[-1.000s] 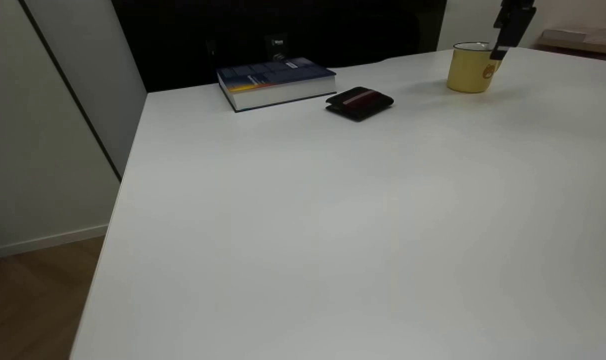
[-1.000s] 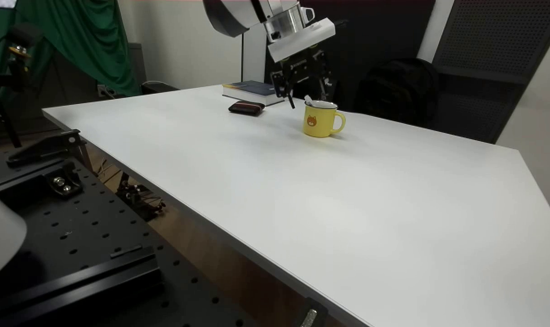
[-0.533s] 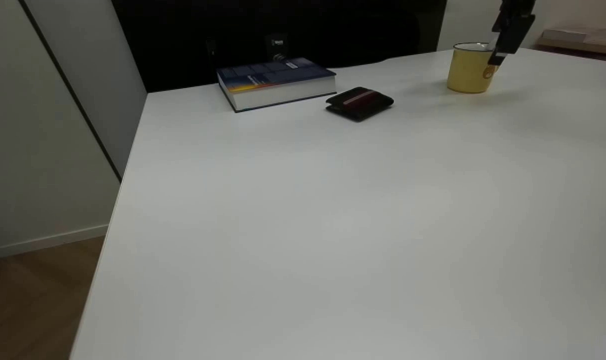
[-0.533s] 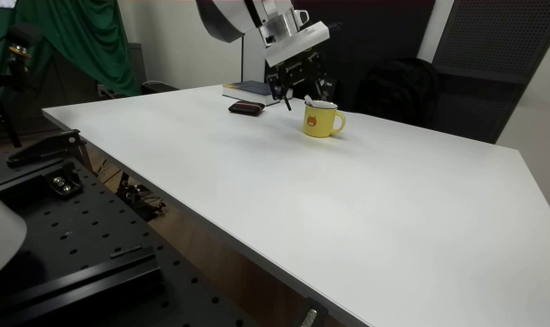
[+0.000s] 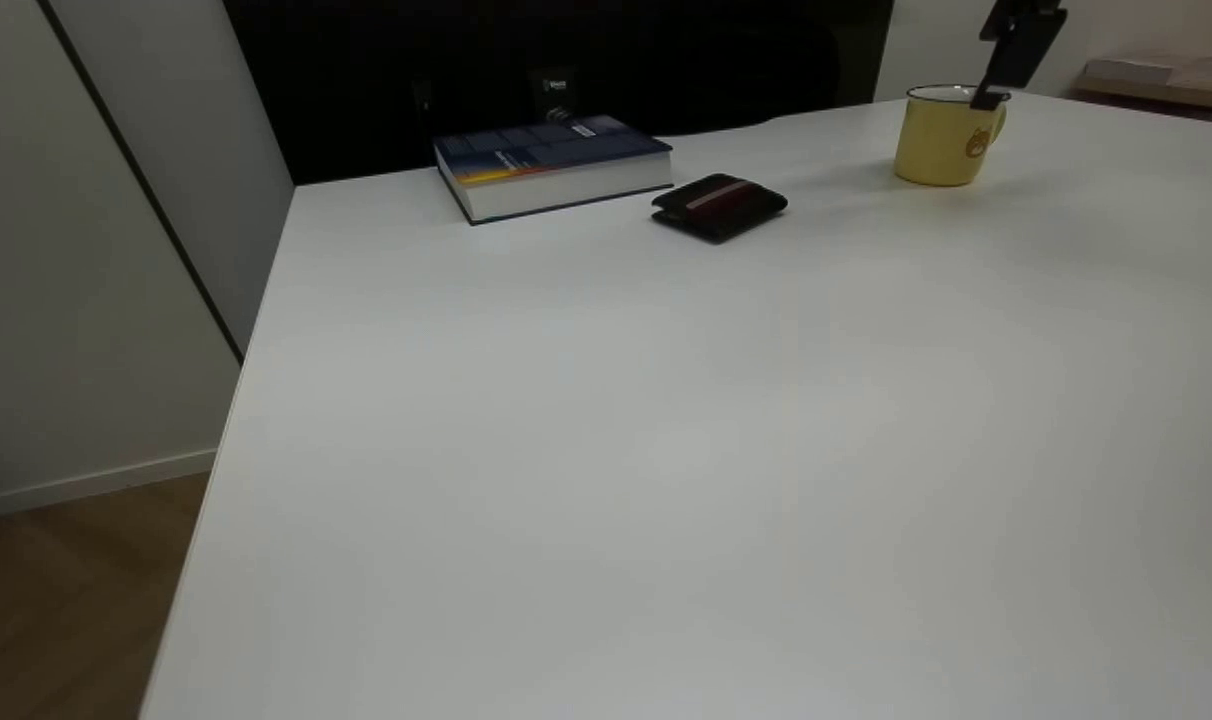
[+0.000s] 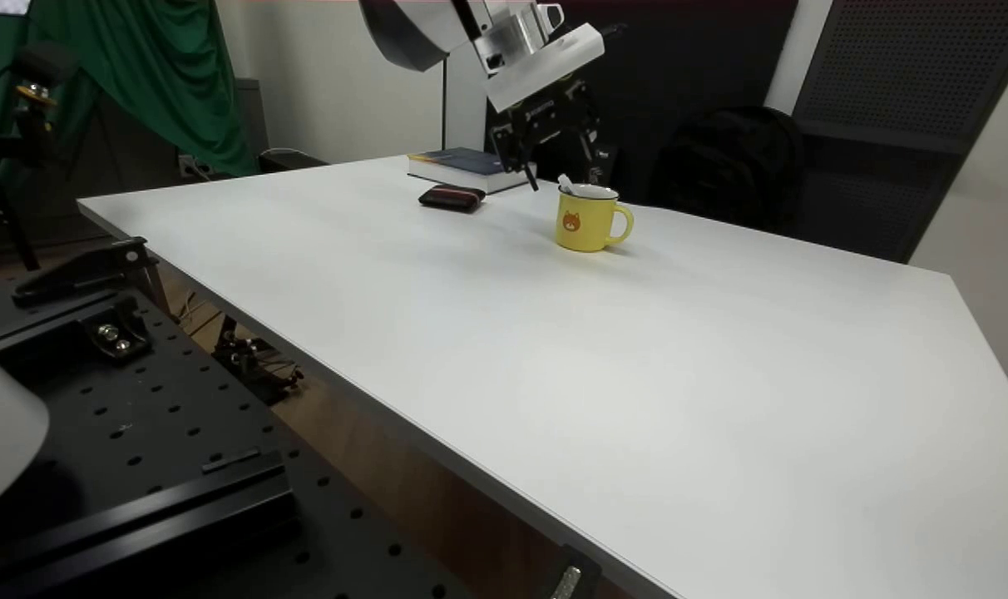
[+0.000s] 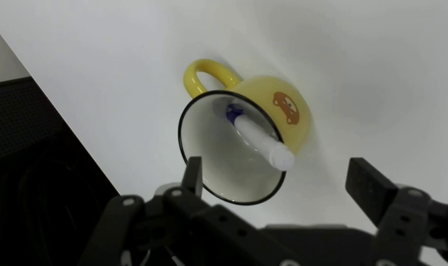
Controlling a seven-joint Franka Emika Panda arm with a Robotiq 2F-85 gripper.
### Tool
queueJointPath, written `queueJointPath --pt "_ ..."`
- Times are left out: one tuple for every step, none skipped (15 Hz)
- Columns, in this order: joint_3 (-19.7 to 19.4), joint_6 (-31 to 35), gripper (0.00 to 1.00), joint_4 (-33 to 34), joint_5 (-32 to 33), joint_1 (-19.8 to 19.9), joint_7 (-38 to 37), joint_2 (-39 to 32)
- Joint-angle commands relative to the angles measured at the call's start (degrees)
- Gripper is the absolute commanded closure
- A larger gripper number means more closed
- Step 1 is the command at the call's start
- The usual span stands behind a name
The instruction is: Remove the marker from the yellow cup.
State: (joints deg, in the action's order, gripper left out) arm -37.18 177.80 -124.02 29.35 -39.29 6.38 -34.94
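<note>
The yellow cup [image 6: 583,231] stands upright on the white table, also in an exterior view [image 5: 928,145] and the wrist view [image 7: 226,162]. The white marker [image 7: 259,136] leans inside it, dark blue cap end down, white end just past the black rim. The marker's white end also shows in an exterior view [image 6: 565,183]; elsewhere a finger hides it. My gripper [image 7: 277,177] is open and empty, tilted, above the cup. In the wrist view the marker's end appears between the fingers, touching neither. In an exterior view the gripper [image 6: 563,180] is around the marker's end, near rim height.
A dark wallet [image 6: 452,198] and a thick blue book [image 6: 468,169] lie on the table [image 6: 637,374] beside the cup, also in an exterior view as wallet [image 5: 719,207] and book [image 5: 556,165]. The table's far edge and a dark backpack [image 6: 728,166] are behind the cup.
My gripper dips slightly, then rises a little, and shifts slightly toward the book side in an exterior view. It stays open. Cup and marker have not moved.
</note>
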Motion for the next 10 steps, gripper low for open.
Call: queueJointPath --pt "-2.6 1.6 0.00 -0.5 -0.1 -2.0 -1.8 -1.0" --pt "-2.9 1.7 0.00 -0.7 -0.1 -2.2 -1.8 -1.0" --pt "-2.9 1.7 0.00 -0.8 0.2 -2.0 -1.9 -1.0" --pt "-3.1 1.8 0.00 -0.9 0.2 -2.1 -1.9 -1.0" --pt "-3.2 1.9 0.00 -1.0 0.1 -2.1 -1.9 -1.1" --pt "-3.3 1.9 0.00 -1.1 0.0 -2.1 -1.8 -1.2" --pt "-3.1 2.0 0.00 -1.2 -0.1 -1.9 -1.7 -1.1" --pt "-3.1 2.1 0.25 -1.3 -0.2 -1.9 -1.8 -1.2" --pt "-3.1 2.1 0.27 -1.4 -0.3 -1.9 -1.7 -1.3" --pt "-3.1 2.1 0.33 -1.5 -0.3 -1.9 -1.7 -1.3"
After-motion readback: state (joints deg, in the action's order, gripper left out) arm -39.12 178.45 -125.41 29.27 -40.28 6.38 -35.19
